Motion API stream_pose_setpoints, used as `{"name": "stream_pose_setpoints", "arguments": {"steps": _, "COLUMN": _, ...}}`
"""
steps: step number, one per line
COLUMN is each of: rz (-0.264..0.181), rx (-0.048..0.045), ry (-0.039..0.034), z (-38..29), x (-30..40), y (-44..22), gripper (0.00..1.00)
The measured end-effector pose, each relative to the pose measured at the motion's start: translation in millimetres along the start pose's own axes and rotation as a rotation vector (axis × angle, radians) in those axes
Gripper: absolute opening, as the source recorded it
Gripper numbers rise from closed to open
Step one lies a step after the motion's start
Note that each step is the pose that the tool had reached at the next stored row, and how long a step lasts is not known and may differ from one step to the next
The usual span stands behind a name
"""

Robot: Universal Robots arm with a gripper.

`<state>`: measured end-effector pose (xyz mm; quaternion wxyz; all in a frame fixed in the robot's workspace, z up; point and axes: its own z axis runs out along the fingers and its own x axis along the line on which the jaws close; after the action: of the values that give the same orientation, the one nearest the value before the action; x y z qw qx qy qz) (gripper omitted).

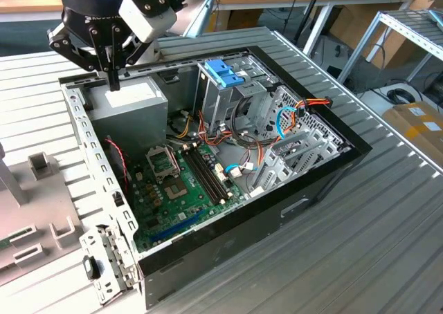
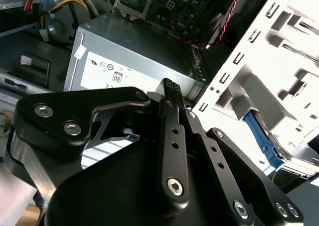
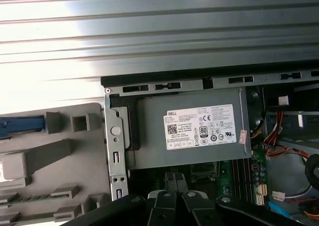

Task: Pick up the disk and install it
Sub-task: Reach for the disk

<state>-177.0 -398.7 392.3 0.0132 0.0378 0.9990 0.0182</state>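
First wrist view: we see a short blue bar (image 3: 20, 127) lying in a slot of a grey fixture tray (image 3: 65, 151). We judge it to be the carrier edge of the disk; its silver body and label are hidden from us. The same blue edge appears in the second wrist view (image 2: 260, 136). The tray sits outside the open computer case, past the perforated case wall (image 3: 115, 151) that runs along one side of the power-supply box (image 3: 189, 129).

The gripper (image 3: 174, 177) hangs directly above the power-supply box, well apart from the blue bar. In the exterior view the gripper (image 1: 112, 84) points straight down at the box's white sticker. Its jaws are together, with nothing between them.

On the far side of the power-supply box from the tray stands the tall metal drive cage (image 1: 221, 103), topped by a blue clip (image 1: 225, 72). Loose cables (image 1: 242, 131) hang just beside the cage, and the green motherboard (image 1: 176, 182) lies on the case floor next to the box.

What could go wrong, as we judge it:
- The closed jaws cannot take the disk, and would only push it in its slot.
- The case wall stands between the box and the tray, so a low sideways move could strike it.
- The clip on the cage is also blue and could be mistaken for the carrier.
- The cables near the cage could snag a disk on its way in.
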Motion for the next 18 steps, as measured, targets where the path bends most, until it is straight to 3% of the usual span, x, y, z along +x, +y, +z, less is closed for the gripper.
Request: {"name": "stream_pose_setpoints", "arguments": {"steps": 18, "rz": 0.0, "rx": 0.0, "ry": -0.0001, "z": -0.3, "x": 9.6, "y": -0.7, "gripper": 0.1}}
